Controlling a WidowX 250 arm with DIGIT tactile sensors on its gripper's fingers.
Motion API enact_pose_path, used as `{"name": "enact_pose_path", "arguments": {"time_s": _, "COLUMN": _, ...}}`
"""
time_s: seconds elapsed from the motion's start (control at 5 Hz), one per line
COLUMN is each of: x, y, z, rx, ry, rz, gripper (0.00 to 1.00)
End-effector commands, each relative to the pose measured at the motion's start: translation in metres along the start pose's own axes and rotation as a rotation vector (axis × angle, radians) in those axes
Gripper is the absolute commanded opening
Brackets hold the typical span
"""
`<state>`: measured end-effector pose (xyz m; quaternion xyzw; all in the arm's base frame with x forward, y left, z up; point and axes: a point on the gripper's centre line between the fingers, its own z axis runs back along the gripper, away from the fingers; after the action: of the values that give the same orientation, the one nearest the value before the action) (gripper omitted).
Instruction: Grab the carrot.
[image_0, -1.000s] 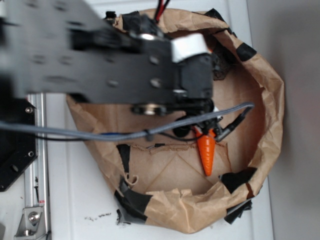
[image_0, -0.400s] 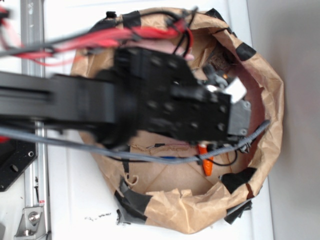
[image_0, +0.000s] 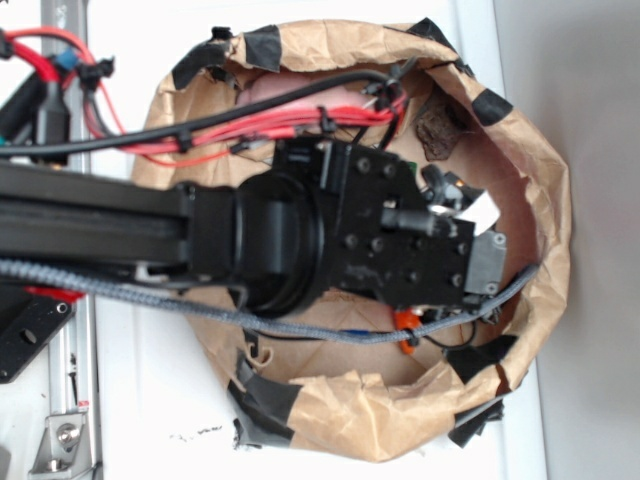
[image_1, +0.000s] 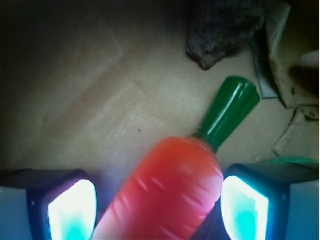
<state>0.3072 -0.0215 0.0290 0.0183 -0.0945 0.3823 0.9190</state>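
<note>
Wrist view, left to right: left pad (image_1: 70, 210) lit and standing off the carrot (image_1: 165, 195) with a clear gap; carrot body lying diagonally between the pads, green stem (image_1: 231, 112) pointing up-right over the cardboard floor; right pad (image_1: 245, 212) close against the carrot's flank, contact or a sliver of gap, cannot tell which. Gripper (image_1: 157, 212) spread, nothing held. Risk, as I judge it: the carrot is skewed across the jaws and off-centre toward the right pad, so closing may push on the glossy taper unevenly and squirt it out or roll it aside. Exterior view: the arm (image_0: 120, 230) covers most of the paper bag (image_0: 530, 150); only a scrap of orange (image_0: 405, 320) shows below the gripper, near a grey cable (image_0: 300, 325).
</note>
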Motion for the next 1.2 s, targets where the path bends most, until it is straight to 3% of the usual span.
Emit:
{"name": "enact_pose_path", "arguments": {"time_s": 0.0, "x": -0.013, "y": 0.014, "z": 0.009, "rx": -0.082, "ry": 0.033, "rz": -0.077, "gripper": 0.0}}
{"name": "enact_pose_path", "arguments": {"time_s": 0.2, "x": -0.014, "y": 0.012, "z": 0.021, "rx": -0.151, "ry": 0.031, "rz": -0.173, "gripper": 0.0}}
{"name": "enact_pose_path", "arguments": {"time_s": 0.4, "x": -0.012, "y": 0.009, "z": 0.029, "rx": -0.196, "ry": 0.069, "rz": -0.226, "gripper": 0.0}}
{"name": "enact_pose_path", "arguments": {"time_s": 0.6, "x": -0.002, "y": 0.006, "z": 0.048, "rx": -0.217, "ry": 0.082, "rz": -0.362, "gripper": 0.0}}
{"name": "enact_pose_path", "arguments": {"time_s": 0.8, "x": 0.022, "y": 0.008, "z": 0.083, "rx": -0.208, "ry": -0.012, "rz": -0.546, "gripper": 0.0}}
{"name": "enact_pose_path", "arguments": {"time_s": 1.0, "x": 0.042, "y": 0.017, "z": 0.127, "rx": -0.215, "ry": -0.195, "rz": -0.668, "gripper": 0.0}}
